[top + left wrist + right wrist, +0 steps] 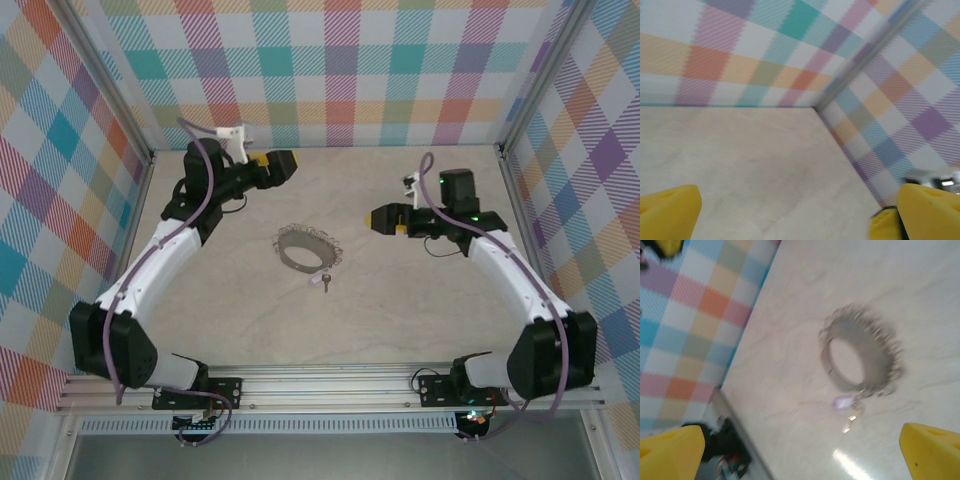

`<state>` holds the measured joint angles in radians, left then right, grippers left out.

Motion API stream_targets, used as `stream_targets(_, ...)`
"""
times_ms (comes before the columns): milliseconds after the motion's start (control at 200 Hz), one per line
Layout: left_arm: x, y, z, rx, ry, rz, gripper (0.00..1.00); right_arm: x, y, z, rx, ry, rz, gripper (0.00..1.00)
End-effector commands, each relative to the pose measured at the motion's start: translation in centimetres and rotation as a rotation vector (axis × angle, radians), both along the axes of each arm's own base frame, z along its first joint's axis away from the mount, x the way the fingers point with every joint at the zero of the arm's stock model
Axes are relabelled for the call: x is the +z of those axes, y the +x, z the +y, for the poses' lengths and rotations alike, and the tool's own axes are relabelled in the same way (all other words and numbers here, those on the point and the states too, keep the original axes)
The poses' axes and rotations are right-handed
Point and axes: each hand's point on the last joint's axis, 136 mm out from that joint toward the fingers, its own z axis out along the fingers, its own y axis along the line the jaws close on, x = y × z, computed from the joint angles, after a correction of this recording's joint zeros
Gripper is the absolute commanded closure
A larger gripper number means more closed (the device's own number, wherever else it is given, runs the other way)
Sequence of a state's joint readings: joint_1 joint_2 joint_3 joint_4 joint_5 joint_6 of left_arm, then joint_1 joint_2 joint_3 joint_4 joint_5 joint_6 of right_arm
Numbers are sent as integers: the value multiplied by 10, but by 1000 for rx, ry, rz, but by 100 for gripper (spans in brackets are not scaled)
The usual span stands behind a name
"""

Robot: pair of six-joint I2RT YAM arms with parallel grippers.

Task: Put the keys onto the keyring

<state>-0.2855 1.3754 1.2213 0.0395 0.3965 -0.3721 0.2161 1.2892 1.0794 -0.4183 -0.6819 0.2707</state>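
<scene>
Up close, yellow fingertips (670,452) of the right gripper (800,450), spread wide, holding nothing. Far left, the left gripper (280,165), spread wide too, empty. In the middle: big silver keyring (308,250), with tiny lilac-tagged key (323,281) touching its near edge. Seems hooked on already; next, maybe just check, hands off.

Both arms stretch to the far side and bend inward; the left gripper (272,163) and right gripper (388,221) point inward, jaws spread wide.
</scene>
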Motion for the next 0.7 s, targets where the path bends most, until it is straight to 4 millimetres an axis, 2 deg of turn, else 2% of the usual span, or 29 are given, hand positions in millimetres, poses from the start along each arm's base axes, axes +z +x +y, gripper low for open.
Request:
stream_targets(0, -10, 0, 45, 240, 103, -79, 0, 6, 21, -47, -242, -188, -123, 0)
stream_targets(95, -27, -10, 77, 391, 175, -105, 0, 4, 36, -87, -448, -279, -224, 0)
stream_targets(210, -60, -25, 113, 532, 337, -112, 0, -6, 47, -140, -727, -382, -361, 0)
stream_targets(260, -73, -33, 125, 569, 399, -143, 0, -17, 49, -159, -803, -462, -405, 0)
stream_targets(410, -136, -47, 153, 639, 568, -96, 0, -69, 47, -211, -964, -648, -356, 0)
stream_targets(510, -176, -48, 163, 649, 650, -50, 0, -99, 42, -229, -1013, -691, -297, 0)
stream_targets(695, -226, -42, 181, 699, 623, -12, 0, -125, 51, -223, -968, -684, -372, 0)
